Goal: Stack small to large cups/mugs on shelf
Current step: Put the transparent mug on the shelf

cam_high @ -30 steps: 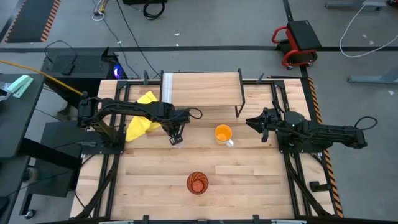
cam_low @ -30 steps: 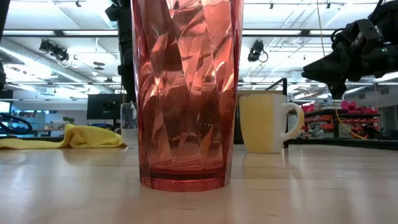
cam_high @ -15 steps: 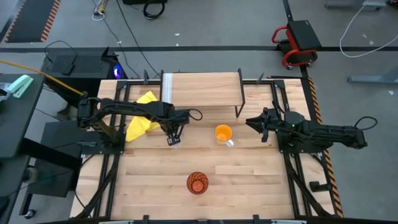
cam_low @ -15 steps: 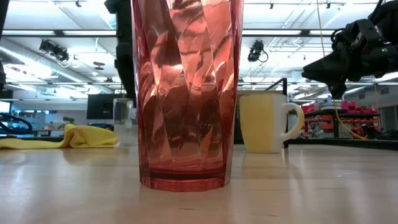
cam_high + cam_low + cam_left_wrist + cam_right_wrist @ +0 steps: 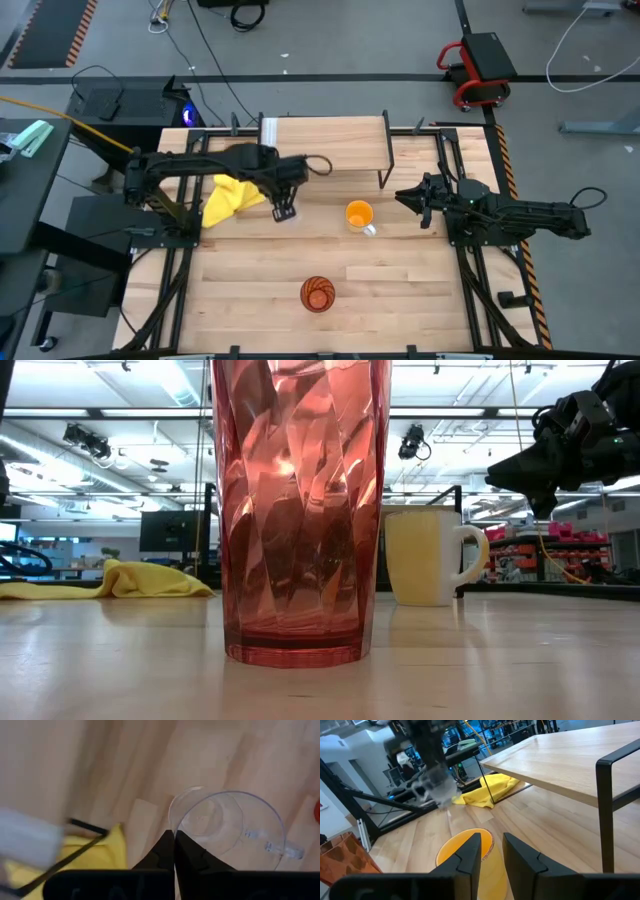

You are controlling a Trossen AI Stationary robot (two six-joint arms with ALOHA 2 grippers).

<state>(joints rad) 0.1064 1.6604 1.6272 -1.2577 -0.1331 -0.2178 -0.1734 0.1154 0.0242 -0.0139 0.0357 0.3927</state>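
While its two dark fingers (image 5: pixel 170 851) are pinched onto the rim of the small clear glass (image 5: pixel 227 827), the left gripper (image 5: pixel 284 211) holds that glass lifted off the wooden tabletop (image 5: pixel 400 285), just near of the shelf's front edge and right of the yellow cloth (image 5: pixel 228 193). From the right wrist the raised glass (image 5: pixel 434 785) shows blurred in the air, with the cloth (image 5: pixel 487 788) lying left of the shelf (image 5: pixel 560 762) beyond it. The shelf (image 5: pixel 323 141) stands at the far middle of the table on thin black legs, its board bare. The orange mug (image 5: pixel 359 215) sits on the table near of the shelf's right end, white handle turned toward the near side. The right gripper (image 5: pixel 406 196) waits just right of that mug, its fingers (image 5: pixel 470 855) slightly parted with nothing between them. The amber tumbler (image 5: pixel 317 294) stands alone at the near middle of the table, well apart from both arms.
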